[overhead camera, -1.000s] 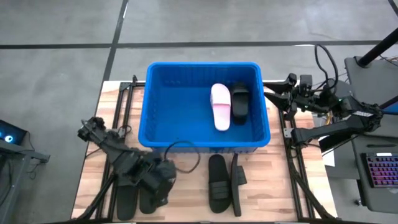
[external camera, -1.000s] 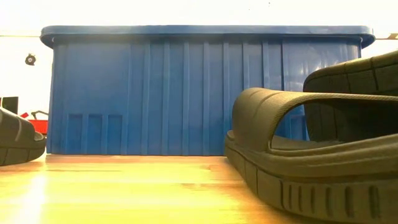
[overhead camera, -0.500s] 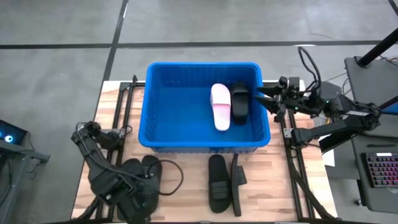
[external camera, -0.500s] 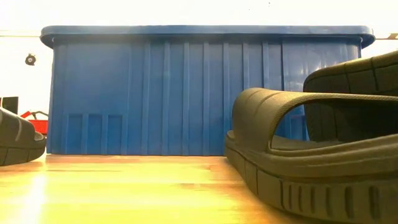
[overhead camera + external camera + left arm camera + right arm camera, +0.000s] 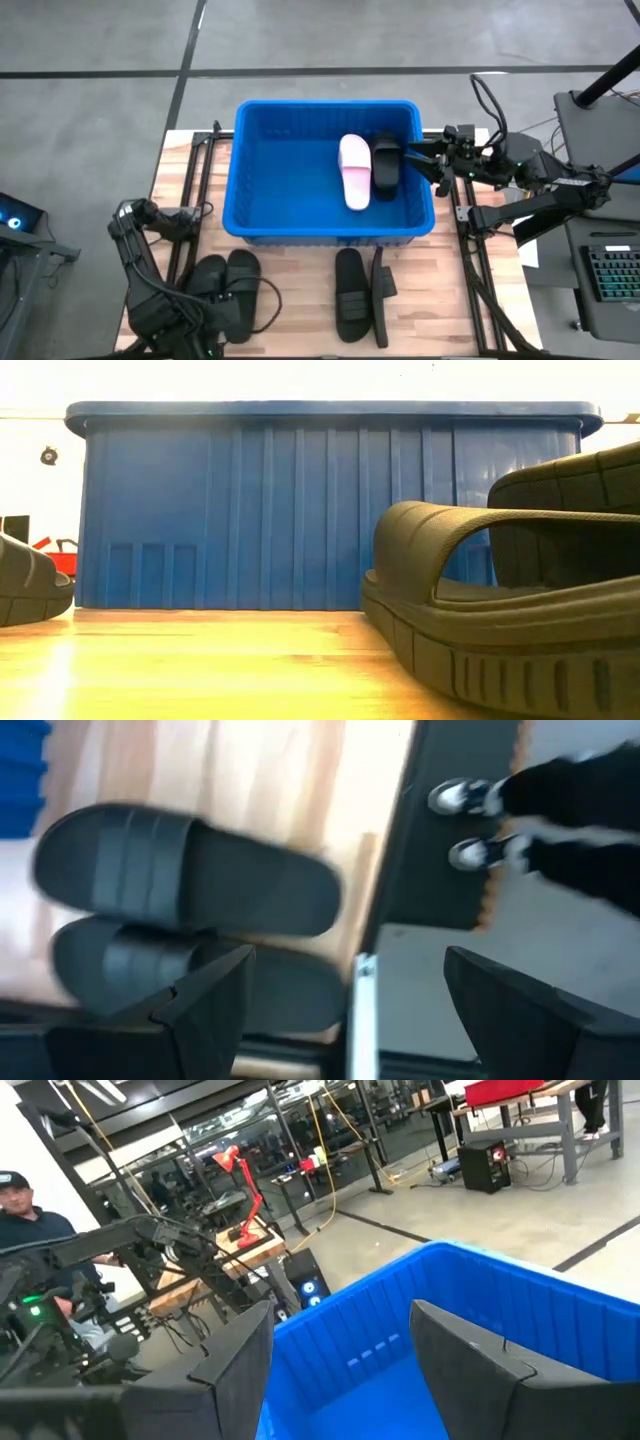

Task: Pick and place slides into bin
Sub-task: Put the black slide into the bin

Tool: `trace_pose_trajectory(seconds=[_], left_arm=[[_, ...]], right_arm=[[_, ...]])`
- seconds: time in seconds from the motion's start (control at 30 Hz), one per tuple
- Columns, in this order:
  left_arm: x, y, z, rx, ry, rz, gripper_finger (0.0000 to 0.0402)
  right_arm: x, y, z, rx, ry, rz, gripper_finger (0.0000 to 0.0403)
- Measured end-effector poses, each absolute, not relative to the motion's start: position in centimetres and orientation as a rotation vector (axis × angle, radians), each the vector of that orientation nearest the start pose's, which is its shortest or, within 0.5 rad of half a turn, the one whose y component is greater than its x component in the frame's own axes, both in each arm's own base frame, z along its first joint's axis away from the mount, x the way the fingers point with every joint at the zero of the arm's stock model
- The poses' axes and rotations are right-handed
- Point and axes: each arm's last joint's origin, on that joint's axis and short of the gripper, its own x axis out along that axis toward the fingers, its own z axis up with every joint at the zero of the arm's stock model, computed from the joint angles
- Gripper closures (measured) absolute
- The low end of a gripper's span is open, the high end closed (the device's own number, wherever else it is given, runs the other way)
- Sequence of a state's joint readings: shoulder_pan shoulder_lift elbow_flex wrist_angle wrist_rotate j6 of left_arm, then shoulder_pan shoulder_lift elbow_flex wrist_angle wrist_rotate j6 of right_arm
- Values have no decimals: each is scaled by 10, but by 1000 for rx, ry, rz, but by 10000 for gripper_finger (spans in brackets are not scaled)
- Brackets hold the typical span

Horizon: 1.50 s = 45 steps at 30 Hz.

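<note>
High view puts the right gripper (image 5: 428, 160) at the right rim of the bin (image 5: 300, 228), its jaws spread and empty, just beside the black slide (image 5: 386, 165) and pale slide (image 5: 354, 171) lying inside. Left wrist view alone shows the left gripper (image 5: 345, 1005) with jaws wide apart, holding nothing, above two black slides (image 5: 190, 870) near the table's front left corner, and a person's shoes (image 5: 470, 820) on the floor beyond.

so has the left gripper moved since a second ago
Yes. In the high view the left gripper has pulled back a little toward the table's near edge, over the left pair of black slides.
</note>
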<state>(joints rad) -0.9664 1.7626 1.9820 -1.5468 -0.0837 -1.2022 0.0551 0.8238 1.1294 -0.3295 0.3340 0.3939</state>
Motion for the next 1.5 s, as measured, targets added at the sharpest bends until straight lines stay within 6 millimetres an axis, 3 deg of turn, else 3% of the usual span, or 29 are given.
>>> trace_pose_trajectory(seconds=[0.37,0.63,0.97,1.33,1.5], left_arm=[[146,-279,328,-183,1503,203,93],[126,-285,314,-156,1518,256,93],[106,-272,291,-68,1472,346,93],[104,-269,252,-9,1304,368,93],[101,-264,240,38,1306,392,93]], right_arm=[[149,-1,430,392,-66,-273,177],[148,-1,430,392,-66,-272,177],[149,-1,429,389,-65,-272,177],[149,-1,429,389,-64,-273,177],[149,-1,429,387,-57,-274,177]])
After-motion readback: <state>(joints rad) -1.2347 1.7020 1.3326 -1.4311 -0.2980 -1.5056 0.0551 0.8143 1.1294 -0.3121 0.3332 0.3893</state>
